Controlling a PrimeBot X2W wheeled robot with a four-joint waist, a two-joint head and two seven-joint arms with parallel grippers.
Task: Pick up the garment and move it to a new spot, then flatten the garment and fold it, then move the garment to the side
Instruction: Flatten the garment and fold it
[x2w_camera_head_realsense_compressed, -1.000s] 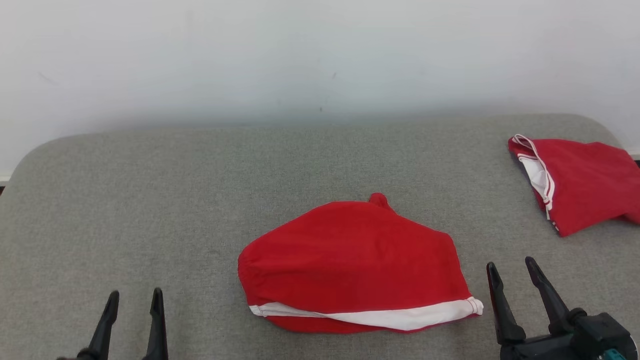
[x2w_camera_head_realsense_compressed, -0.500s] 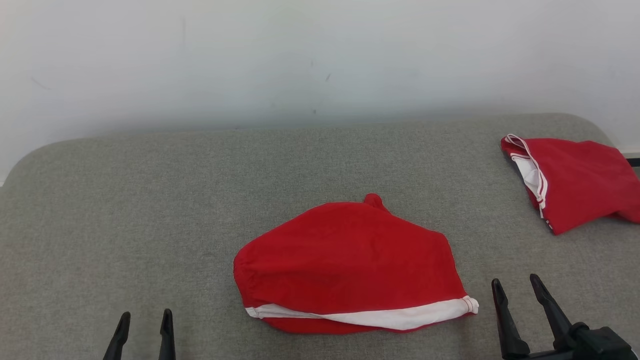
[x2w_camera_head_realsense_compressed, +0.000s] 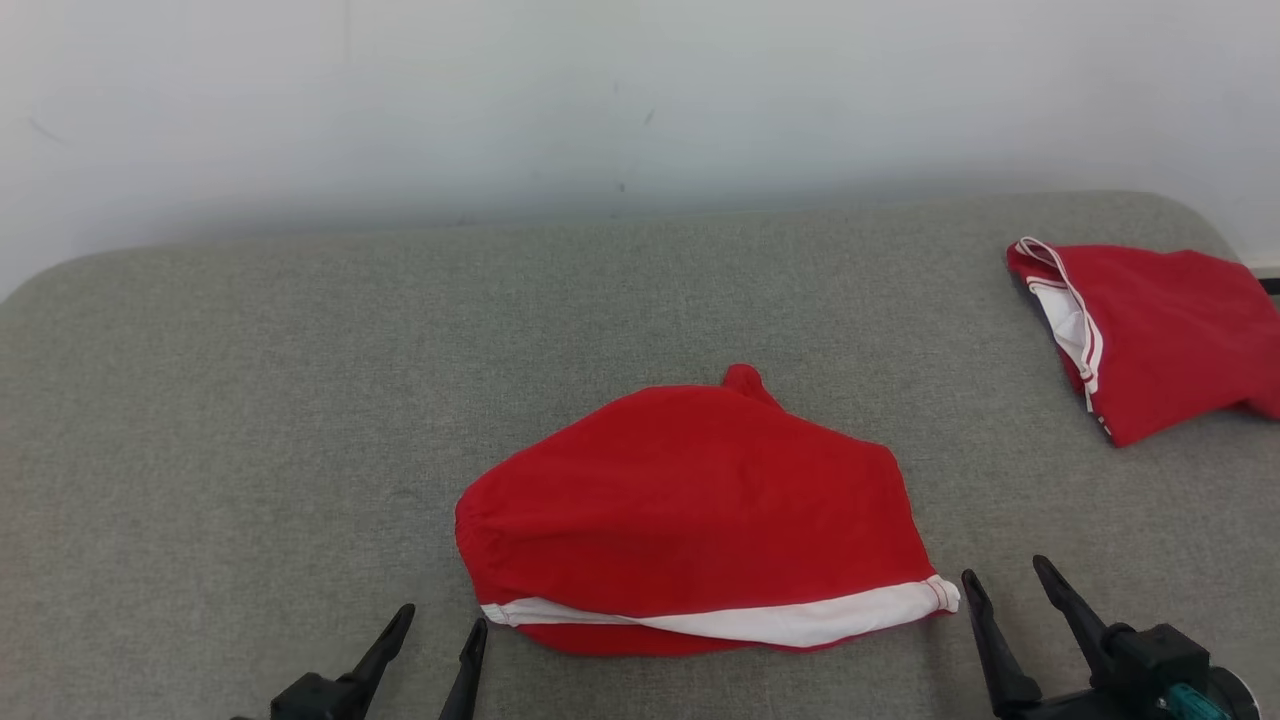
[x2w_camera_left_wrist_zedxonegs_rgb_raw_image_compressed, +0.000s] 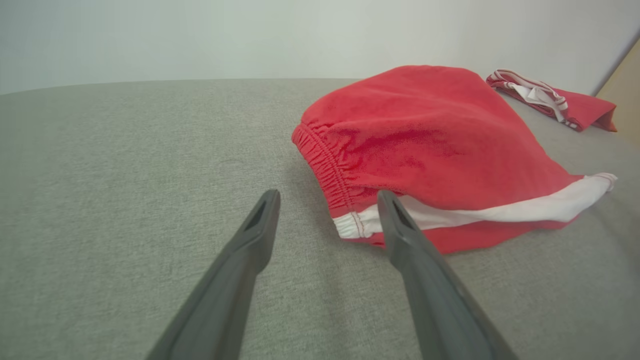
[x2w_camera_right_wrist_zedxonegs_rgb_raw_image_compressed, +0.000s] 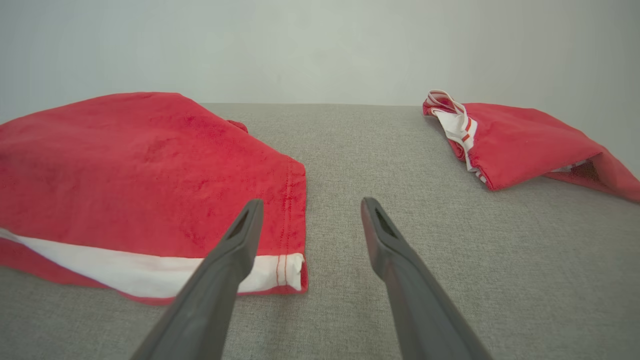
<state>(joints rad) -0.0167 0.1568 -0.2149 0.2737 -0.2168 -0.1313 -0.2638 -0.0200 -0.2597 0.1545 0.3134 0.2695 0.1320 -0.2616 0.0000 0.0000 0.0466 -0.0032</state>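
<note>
Wall: you face a plain pale wall (x2w_camera_head_realsense_compressed: 640, 90) that runs the full width behind the work surface; a few faint dark specks and scuffs sit near its middle.
Surface: a grey woven-fabric top (x2w_camera_head_realsense_compressed: 200, 400) fills the lower part of your head view, its far edge against the wall, its far left and far right corners rounded.
Light: soft and even, with a dim shadow band along the wall's foot above that far edge.
Far right corner: a short dark strip (x2w_camera_head_realsense_compressed: 1271, 286) lies at the wall's foot; you cannot tell what it is.
Left wrist view: a tan panel (x2w_camera_left_wrist_zedxonegs_rgb_raw_image_compressed: 624, 75) stands beyond the surface at the right edge.
</note>
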